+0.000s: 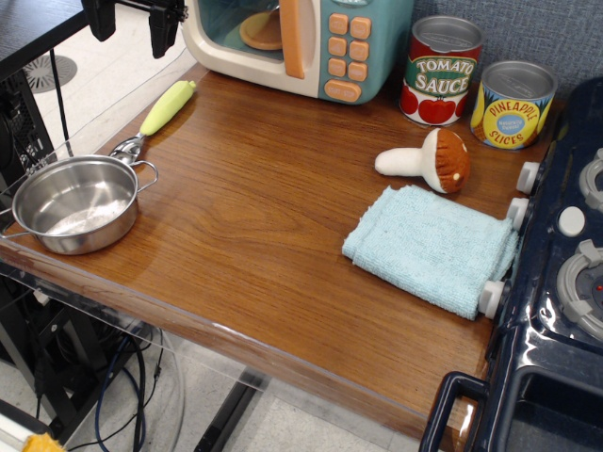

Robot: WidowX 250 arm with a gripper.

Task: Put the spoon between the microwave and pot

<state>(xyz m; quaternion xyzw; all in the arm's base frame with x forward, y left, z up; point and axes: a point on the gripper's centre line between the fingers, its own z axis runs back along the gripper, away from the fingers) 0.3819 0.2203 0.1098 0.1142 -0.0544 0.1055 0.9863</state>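
Note:
The spoon (pixel 162 113) lies on the wooden table along its left edge, yellow-green handle toward the microwave (pixel 306 42), metal bowl by the pot (pixel 75 202). The microwave stands at the back. The shiny pot sits at the front left corner, empty. My gripper (pixel 132 26) is open and empty, raised at the top left, above and to the left of the spoon's handle end. Its upper part is cut off by the frame.
A tomato sauce can (pixel 443 71) and a pineapple can (pixel 513 104) stand at the back right. A toy mushroom (pixel 429 160) and a light blue cloth (pixel 433 247) lie right of centre. A dark blue toy stove (pixel 556 282) fills the right side.

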